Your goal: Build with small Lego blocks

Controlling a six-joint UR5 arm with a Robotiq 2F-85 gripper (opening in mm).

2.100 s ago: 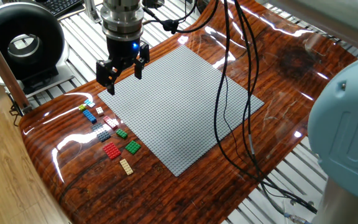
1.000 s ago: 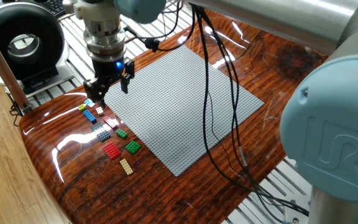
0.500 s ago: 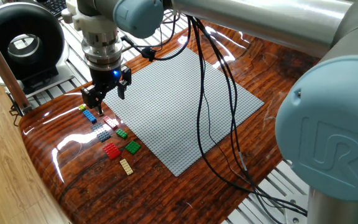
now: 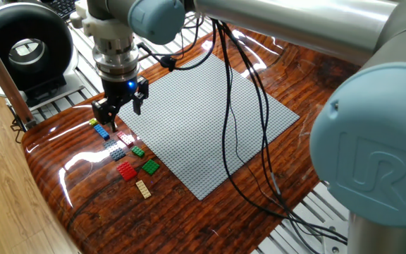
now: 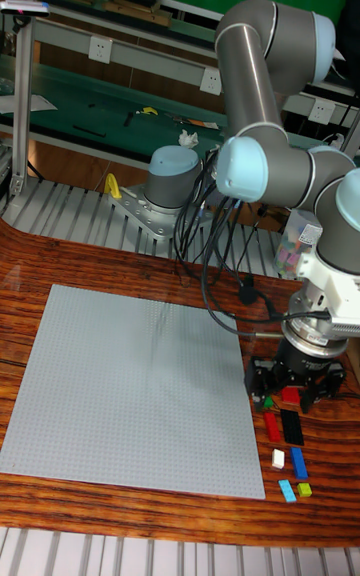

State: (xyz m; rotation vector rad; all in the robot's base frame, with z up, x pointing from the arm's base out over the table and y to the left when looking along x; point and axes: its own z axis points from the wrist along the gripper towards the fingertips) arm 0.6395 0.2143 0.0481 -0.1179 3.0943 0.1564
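- Nothing is built so far: the grey baseplate point(image 4: 206, 120) is bare in both views, with no brick pressed on its studs.
- All the small Lego blocks point(image 4: 122, 152) lie loose on the wooden table point(image 4: 259, 212), in a short row just beside the left edge of the baseplate in the fixed view.
- In this row I can see a blue brick point(image 4: 102, 131), a dark grey plate point(image 4: 115, 150), a red brick point(image 4: 126, 171), a green brick point(image 4: 150, 166) and a tan plate point(image 4: 143, 188); some smaller pieces are too tiny to name.
- The gripper point(image 4: 120, 107) hangs low over the far end of the row, near the blue brick, with its two fingers apart and nothing between them.
- In the tall fixed view the gripper point(image 5: 295, 381) stands right above the red and black pieces, so it hides part of the row.
- I judge that the task is at its very start: the first pick is not yet done.
- What is left is the whole work: to grasp a block, carry it over the baseplate and press it down, and then the same for the others.
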